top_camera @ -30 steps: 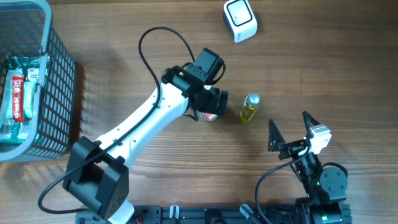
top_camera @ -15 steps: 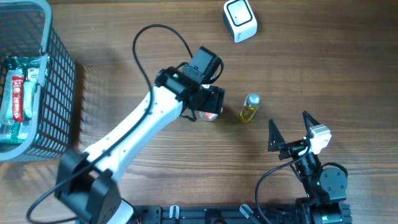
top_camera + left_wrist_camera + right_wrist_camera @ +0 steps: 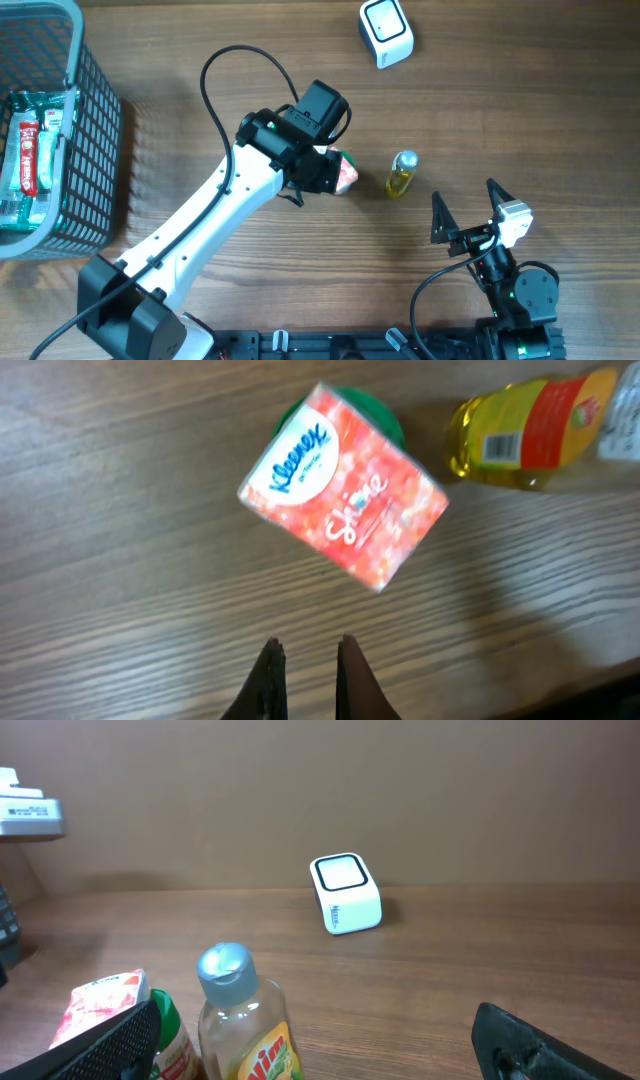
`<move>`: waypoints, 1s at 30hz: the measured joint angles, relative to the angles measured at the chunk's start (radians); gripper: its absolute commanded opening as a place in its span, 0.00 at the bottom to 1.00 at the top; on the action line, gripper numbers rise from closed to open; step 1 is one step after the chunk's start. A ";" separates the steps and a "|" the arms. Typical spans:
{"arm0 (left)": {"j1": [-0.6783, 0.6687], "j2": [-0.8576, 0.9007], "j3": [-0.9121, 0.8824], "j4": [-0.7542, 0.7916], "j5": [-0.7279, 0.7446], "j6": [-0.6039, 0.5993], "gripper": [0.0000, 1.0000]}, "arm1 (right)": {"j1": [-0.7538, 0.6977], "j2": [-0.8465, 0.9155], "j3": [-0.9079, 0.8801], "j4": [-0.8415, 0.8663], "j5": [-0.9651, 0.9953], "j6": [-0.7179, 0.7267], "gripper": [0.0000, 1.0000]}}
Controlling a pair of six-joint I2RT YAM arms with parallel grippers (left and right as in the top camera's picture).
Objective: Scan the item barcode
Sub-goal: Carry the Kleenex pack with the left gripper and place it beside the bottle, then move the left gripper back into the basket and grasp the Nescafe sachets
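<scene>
Well apart from the scanner (image 3: 385,32) lies the tissue pack (image 3: 345,173) (beside the bottle (image 3: 402,174)).

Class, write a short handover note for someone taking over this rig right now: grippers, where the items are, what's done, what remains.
Left gripper: shut, empty, just short of the Kleenex pack.
Right gripper: open, empty, apart from both items.
Kleenex pack and yellow bottle sit side by side, not touching; scanner sits well beyond them.
Done: no item held or at the scanner.
To do: grasp an item, show its barcode to the scanner.
</scene>
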 measured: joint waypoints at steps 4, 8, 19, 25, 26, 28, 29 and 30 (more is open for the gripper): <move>0.000 0.000 -0.024 0.001 0.000 -0.021 0.04 | 0.000 0.000 0.000 0.000 0.000 0.000 1.00; 0.000 0.000 -0.067 0.015 0.000 -0.049 0.04 | 0.000 0.000 0.000 0.000 0.000 0.000 1.00; 0.000 0.001 -0.110 0.024 0.002 -0.079 0.04 | 0.000 0.000 0.000 0.000 0.000 0.000 1.00; 0.000 0.001 -0.110 0.024 0.019 -0.079 0.04 | 0.000 0.000 0.000 0.000 0.000 0.000 1.00; 0.000 0.001 -0.110 0.024 0.019 -0.081 0.04 | 0.000 0.000 0.000 0.000 0.000 0.000 1.00; 0.000 0.001 -0.113 0.024 0.019 -0.095 0.04 | 0.000 0.000 0.000 0.000 0.000 0.000 1.00; 0.000 0.001 -0.115 0.024 0.019 -0.102 0.04 | 0.000 0.000 0.000 0.000 0.000 0.000 1.00; 0.000 0.001 -0.121 0.024 0.019 -0.110 0.04 | 0.000 0.000 0.000 0.000 0.000 0.000 1.00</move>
